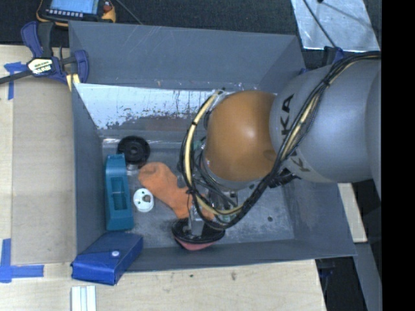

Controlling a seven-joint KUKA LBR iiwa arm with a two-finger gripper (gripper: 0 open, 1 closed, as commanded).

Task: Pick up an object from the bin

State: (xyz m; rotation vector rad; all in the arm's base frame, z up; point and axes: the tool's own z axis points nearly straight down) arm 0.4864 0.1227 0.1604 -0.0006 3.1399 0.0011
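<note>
Bin: grey metal bin [91, 173] with slanted walls, holding 5 small things on its floor.
Arm: big silver arm [337, 128] with a round orange cover [240, 135] and yellow and black cables, reaching in from the right and leaning down over the floor.
Gripper: gripper [193, 228] pointing down close to the front wall, sitting right over a flat round pink thing with a dark rim [202, 241].
Jaws: hiding under the wrist and cables; cannot tell if open or closed, or if gripping anything.
Pink thing: lying on the floor by the front wall, partly hiding under the gripper.
Orange piece: soft floppy orange piece [162, 183] lying just left of the gripper.
White piece: small round white plastic piece [143, 199] lying between the orange piece and the teal block.
Teal block: long teal plastic block [118, 196] lying along the left wall.
Black knob: round black knob [134, 149] sitting just behind the teal block, near the back wall.
Blue box: dark blue box [107, 258] lying tilted at the front left corner.
</note>
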